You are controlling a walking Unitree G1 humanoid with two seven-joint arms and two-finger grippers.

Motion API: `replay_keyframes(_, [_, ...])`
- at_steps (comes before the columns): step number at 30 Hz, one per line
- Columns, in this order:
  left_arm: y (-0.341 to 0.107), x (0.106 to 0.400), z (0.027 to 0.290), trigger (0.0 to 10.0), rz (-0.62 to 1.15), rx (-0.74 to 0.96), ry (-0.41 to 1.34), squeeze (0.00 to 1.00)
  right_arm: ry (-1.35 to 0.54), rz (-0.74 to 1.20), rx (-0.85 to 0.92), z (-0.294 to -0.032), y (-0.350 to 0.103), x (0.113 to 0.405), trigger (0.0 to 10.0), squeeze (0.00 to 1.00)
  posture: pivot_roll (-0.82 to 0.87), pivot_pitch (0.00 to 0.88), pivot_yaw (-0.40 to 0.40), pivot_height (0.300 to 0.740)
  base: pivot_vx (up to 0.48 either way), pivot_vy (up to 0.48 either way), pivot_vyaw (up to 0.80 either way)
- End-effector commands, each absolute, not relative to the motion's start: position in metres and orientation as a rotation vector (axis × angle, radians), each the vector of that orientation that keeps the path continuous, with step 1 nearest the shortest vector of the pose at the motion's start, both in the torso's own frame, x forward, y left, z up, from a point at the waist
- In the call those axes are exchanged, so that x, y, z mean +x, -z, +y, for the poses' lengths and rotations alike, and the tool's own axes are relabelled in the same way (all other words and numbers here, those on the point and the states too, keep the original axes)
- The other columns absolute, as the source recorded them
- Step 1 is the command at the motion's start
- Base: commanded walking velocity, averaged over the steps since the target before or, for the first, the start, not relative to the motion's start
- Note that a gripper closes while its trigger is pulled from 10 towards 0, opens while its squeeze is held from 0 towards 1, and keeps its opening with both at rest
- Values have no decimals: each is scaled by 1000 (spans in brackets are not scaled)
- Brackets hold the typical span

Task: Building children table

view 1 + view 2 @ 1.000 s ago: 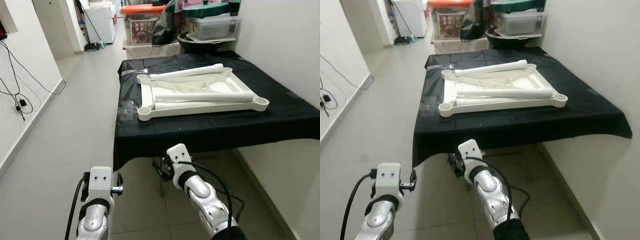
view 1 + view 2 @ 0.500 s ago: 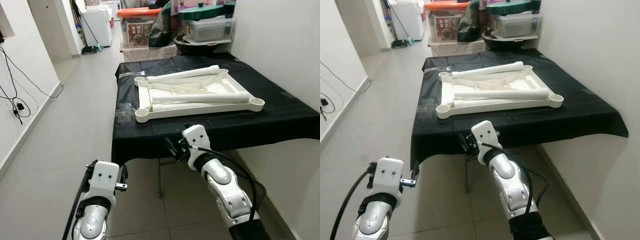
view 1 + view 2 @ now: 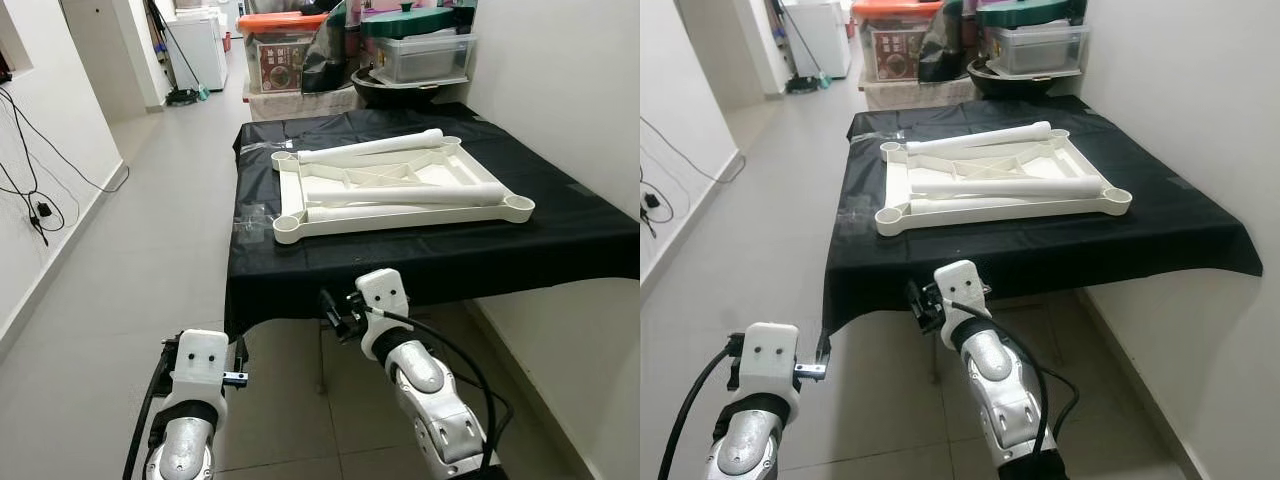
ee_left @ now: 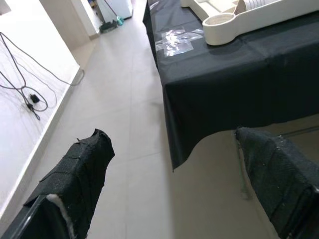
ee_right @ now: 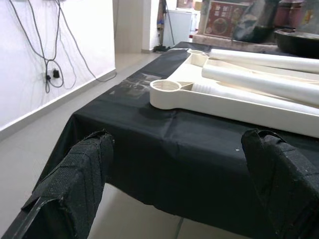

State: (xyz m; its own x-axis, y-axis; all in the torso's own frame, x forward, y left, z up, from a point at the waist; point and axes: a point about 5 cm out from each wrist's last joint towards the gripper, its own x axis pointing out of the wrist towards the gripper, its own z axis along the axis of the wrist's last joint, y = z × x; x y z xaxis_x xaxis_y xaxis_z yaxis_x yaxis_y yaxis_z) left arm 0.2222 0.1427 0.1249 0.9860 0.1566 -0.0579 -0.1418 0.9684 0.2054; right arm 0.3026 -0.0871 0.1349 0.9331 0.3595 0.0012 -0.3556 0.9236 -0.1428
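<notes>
The right gripper (image 5: 174, 189) hangs at the near edge of the black cloth (image 3: 450, 255), fingers (image 5: 75, 179) spread wide and holding nothing; just beyond them, on the cloth, lies the upturned white tabletop (image 3: 400, 190) with three loose legs (image 3: 405, 193) resting in its frame; the left gripper (image 4: 174, 194) sits lower, over the floor (image 3: 130, 250) beside the cloth's corner, likewise parted and empty.
</notes>
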Motion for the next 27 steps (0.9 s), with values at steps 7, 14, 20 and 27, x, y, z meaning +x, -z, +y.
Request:
replay_keyframes(7, [-129, 222, 147, 10000, 62, 215, -162, 0, -374, -28, -159, -88, -139, 307, 10000, 0, -48, 0, 21, 740, 75, -249, 0])
replay_keyframes(14, [-129, 222, 149, 10000, 58, 209, -166, 0, -374, -31, -164, -86, -138, 306, 10000, 0, -48, 0, 21, 740, 289, -379, 0])
replay_keyframes(20, [-134, 225, 151, 10000, 37, 198, -173, 0, -388, -48, -176, -81, -141, 309, 10000, 0, -44, 0, 12, 740, 376, -296, 0])
replay_keyframes(27, [-135, 227, 154, 10000, 41, 182, -190, 0, -394, -58, -174, -77, -142, 310, 10000, 0, -41, 0, 14, 740, 195, -189, 0])
